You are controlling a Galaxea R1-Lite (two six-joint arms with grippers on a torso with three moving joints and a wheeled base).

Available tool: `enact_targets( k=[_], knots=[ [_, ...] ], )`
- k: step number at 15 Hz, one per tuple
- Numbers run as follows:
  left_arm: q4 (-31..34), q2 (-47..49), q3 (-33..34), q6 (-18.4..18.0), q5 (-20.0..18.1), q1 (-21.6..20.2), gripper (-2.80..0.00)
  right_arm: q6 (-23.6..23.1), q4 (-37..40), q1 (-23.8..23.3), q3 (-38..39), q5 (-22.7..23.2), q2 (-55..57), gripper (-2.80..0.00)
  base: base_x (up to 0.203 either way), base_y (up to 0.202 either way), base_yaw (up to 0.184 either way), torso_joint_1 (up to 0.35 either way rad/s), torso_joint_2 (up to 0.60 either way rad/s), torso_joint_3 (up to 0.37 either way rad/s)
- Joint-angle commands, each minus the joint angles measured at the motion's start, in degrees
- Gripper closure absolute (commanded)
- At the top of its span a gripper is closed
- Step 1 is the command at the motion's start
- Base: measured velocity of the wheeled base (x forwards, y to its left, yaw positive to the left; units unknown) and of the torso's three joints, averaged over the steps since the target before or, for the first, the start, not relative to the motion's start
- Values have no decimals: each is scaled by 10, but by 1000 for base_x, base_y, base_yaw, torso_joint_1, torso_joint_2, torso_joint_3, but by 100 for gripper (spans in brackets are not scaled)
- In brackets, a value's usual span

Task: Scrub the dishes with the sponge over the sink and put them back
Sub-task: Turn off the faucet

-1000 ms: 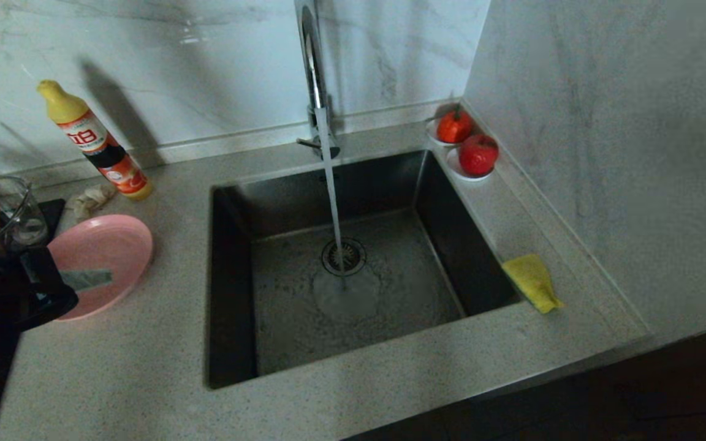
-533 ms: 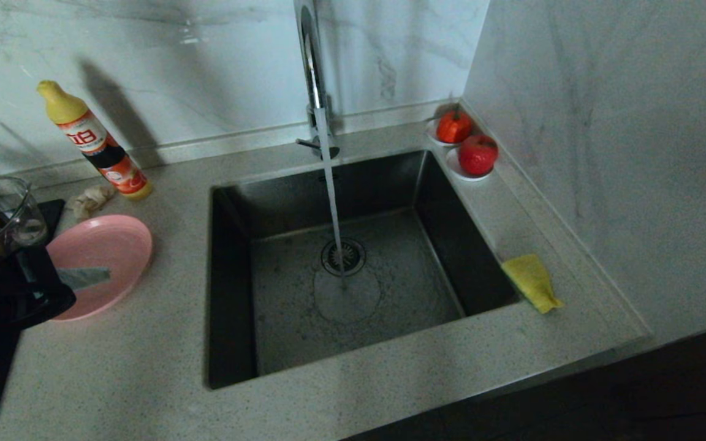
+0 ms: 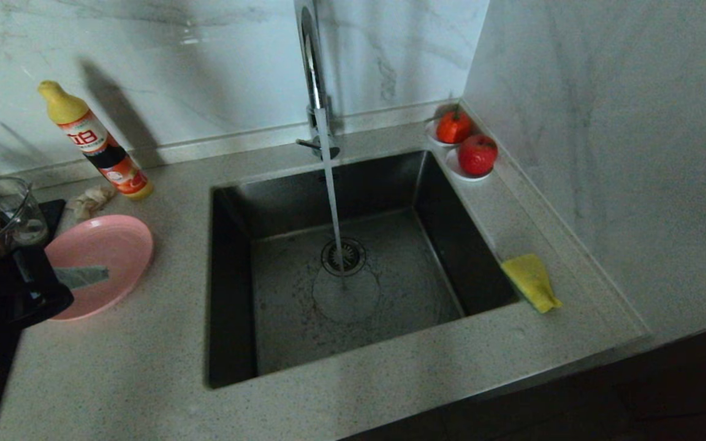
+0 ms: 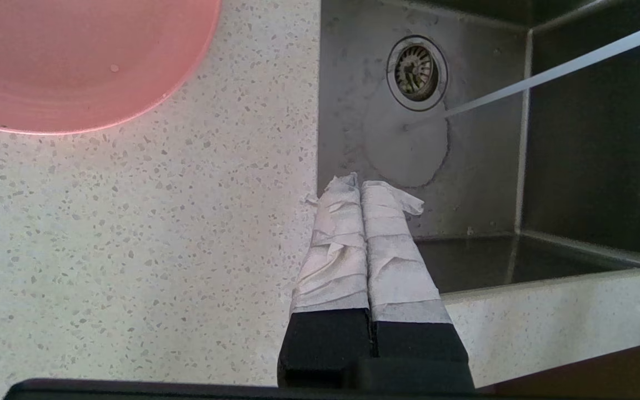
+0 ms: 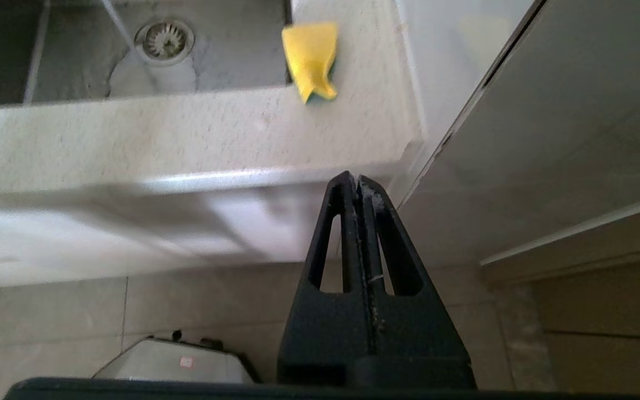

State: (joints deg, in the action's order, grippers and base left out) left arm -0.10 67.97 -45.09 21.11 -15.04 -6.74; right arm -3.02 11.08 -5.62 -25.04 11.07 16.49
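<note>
A pink plate (image 3: 98, 245) (image 4: 75, 61) lies flat on the counter left of the sink (image 3: 230, 294) (image 4: 486, 194). Water runs from the tap (image 3: 313, 73) onto the sink's floor beside the drain. My left gripper (image 3: 106, 271) (image 4: 360, 183) hovers over the counter in front of the plate, its taped fingers shut with nothing between them. The yellow sponge (image 3: 531, 282) (image 5: 310, 58) lies on the counter at the sink's right rim, its green face down. My right gripper (image 5: 356, 179) is shut and empty, in front of the counter's front edge and outside the head view.
A detergent bottle (image 3: 92, 144) and a beige cloth wad (image 3: 89, 199) stand behind the plate. A glass pot with chopsticks (image 3: 3, 214) is at the far left. Two red fruits on saucers (image 3: 477, 154) sit at the sink's back right corner. A wall (image 3: 604, 153) closes the right side.
</note>
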Motion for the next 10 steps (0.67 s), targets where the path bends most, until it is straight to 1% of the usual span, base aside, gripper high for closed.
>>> enact_targets(
  k=[1,3,4,7,8,9,10],
  knots=[
    [0,-3,-1,0,-1,0,0,-9,0,0,32,3,-4,0,0,0,0,0,0,0],
    [0,-10,-3,1,-1,0,0,-35,-8,0,86,-4,-4,0,0,0,0,0,0,0],
    [0,-12,-3,1,-1,0,0,-42,-21,0,116,-16,-4,0,0,0,0,0,0,0],
    [-1,-12,-6,2,-1,0,0,-57,-120,0,237,-74,-4,0,0,0,0,0,0,0],
    [-11,-14,-5,4,-2,0,0,-59,-139,0,254,-90,-4,0,0,0,0,0,0,0],
    [-22,-18,-2,5,-2,0,0,-59,-145,0,250,-99,-4,0,0,0,0,0,0,0],
    [-27,-20,-2,5,-2,0,0,-61,-144,1,250,-99,-4,0,0,0,0,0,0,0]
  ],
)
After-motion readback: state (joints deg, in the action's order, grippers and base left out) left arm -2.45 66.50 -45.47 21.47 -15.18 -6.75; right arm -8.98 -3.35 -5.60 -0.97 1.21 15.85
